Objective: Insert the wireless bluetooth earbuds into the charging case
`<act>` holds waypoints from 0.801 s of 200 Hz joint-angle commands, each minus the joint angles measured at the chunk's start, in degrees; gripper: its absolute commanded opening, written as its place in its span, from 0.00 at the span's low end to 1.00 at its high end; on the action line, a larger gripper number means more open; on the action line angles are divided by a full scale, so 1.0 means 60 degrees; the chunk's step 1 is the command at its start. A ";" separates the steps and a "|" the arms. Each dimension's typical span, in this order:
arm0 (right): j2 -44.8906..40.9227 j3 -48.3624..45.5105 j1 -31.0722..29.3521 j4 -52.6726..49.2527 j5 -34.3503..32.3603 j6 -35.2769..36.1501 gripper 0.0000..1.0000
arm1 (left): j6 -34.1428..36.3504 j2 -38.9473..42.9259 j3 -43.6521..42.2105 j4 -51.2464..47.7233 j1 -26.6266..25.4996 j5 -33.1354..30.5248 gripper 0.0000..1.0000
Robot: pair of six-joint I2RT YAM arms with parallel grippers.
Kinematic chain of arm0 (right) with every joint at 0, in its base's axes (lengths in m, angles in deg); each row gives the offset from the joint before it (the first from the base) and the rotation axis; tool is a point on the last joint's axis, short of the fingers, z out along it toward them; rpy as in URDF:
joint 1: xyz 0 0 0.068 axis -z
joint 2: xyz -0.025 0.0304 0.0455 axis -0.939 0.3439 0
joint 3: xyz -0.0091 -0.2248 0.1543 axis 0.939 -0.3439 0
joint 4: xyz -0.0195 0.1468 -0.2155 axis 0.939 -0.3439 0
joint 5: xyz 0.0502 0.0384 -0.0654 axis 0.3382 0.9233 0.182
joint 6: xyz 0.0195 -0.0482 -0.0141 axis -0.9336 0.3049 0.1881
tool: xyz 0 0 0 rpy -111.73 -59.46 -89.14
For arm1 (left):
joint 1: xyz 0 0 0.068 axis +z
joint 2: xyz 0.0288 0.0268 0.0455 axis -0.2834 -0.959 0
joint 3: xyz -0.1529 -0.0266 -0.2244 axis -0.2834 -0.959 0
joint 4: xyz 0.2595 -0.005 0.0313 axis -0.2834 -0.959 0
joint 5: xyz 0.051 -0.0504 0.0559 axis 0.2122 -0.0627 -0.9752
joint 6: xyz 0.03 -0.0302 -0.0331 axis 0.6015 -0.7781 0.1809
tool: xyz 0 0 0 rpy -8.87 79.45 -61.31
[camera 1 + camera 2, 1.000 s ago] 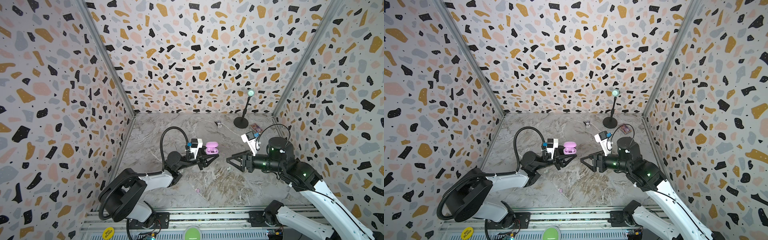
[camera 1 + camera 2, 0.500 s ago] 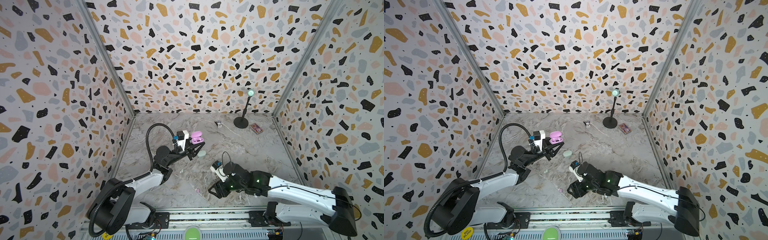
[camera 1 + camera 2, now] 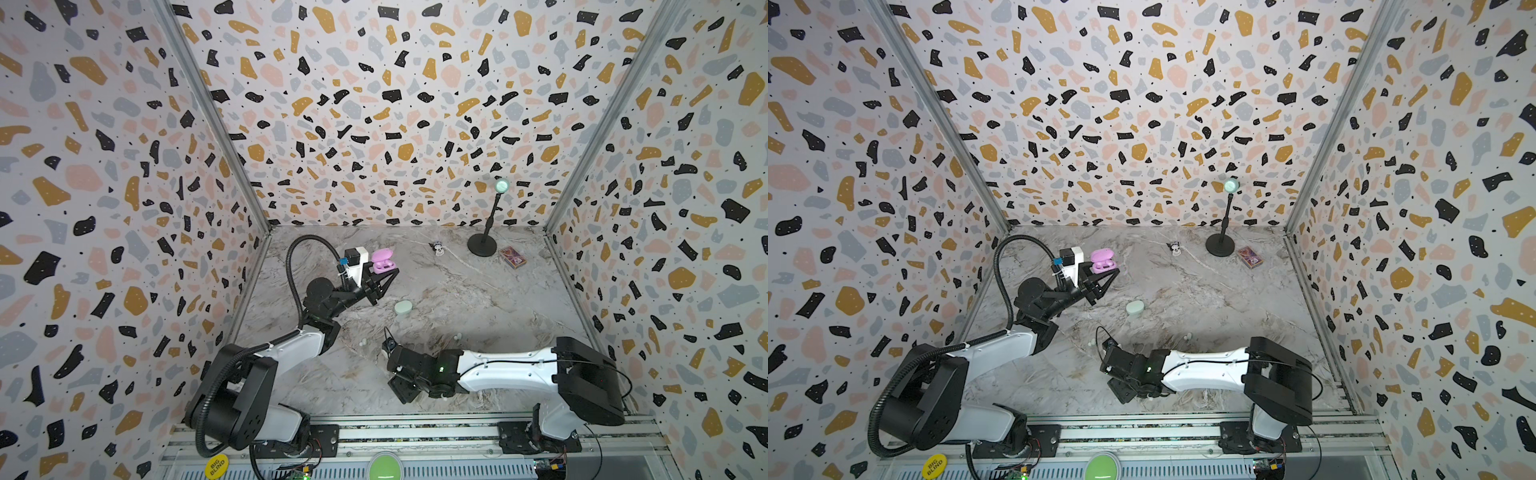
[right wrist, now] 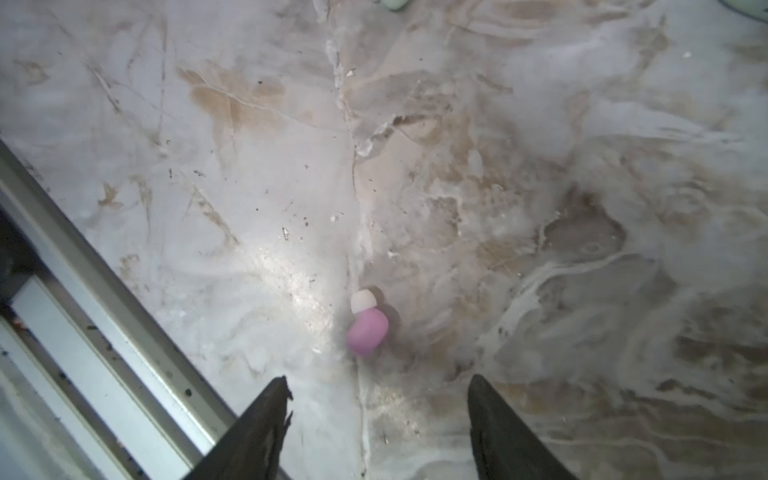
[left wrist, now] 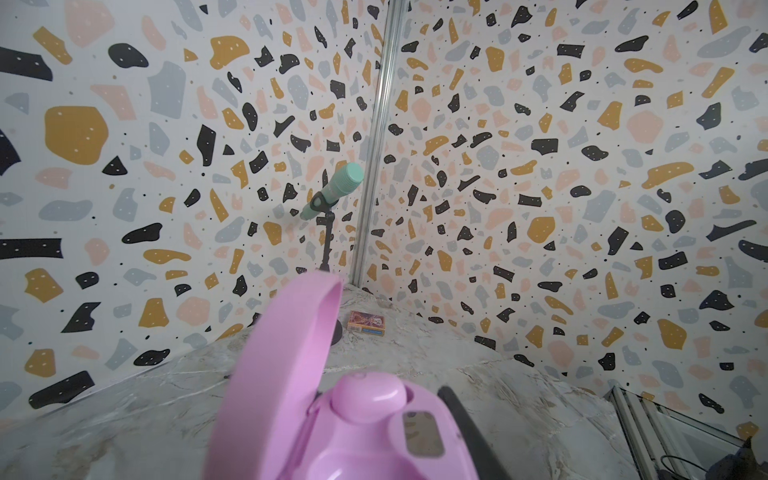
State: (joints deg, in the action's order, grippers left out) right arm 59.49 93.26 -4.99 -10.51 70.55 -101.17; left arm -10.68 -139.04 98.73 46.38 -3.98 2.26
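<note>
My left gripper (image 3: 381,277) is shut on the pink charging case (image 3: 382,261), held above the table at the back left with its lid open. In the left wrist view the charging case (image 5: 353,440) has one pink earbud (image 5: 368,397) seated in it, and a black finger (image 5: 461,424) lies along its side. My right gripper (image 4: 378,399) hangs open, low over the table's front, just short of a loose pink earbud (image 4: 368,332) with a white tip. In both top views that earbud is hidden under the right gripper (image 3: 402,390). Two whitish earbuds (image 3: 363,342) (image 3: 457,336) lie mid-table.
A closed mint case (image 3: 403,307) lies mid-table. At the back right stand a microphone stand (image 3: 482,249), a small card box (image 3: 514,257) and a tiny dark object (image 3: 436,248). The metal front rail (image 4: 104,291) runs close beside my right gripper.
My right arm swung from mid-table down to the front and now sits low over the pink earbud. My left arm carried the pink case back and to the left.
</note>
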 commanded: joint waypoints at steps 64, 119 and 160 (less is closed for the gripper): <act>0.1385 0.1247 -0.0151 -0.1384 -0.0964 0.0210 0.70 | -0.0077 0.0008 0.0284 0.0620 0.0109 0.0458 0.00; 0.1171 0.0829 0.0068 -0.1712 -0.1101 0.0069 0.70 | -0.0169 -0.0117 0.0429 0.0627 0.0109 0.0584 0.00; 0.0919 0.0546 0.0299 -0.1703 -0.1131 0.0125 0.70 | -0.0250 -0.0165 0.0399 0.0734 0.0102 0.0577 0.00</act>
State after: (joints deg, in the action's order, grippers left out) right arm 67.01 98.26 -4.03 -16.84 65.30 -100.38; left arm -11.60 -139.68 99.50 46.66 -3.76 4.84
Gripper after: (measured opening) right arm 0.697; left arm 0.430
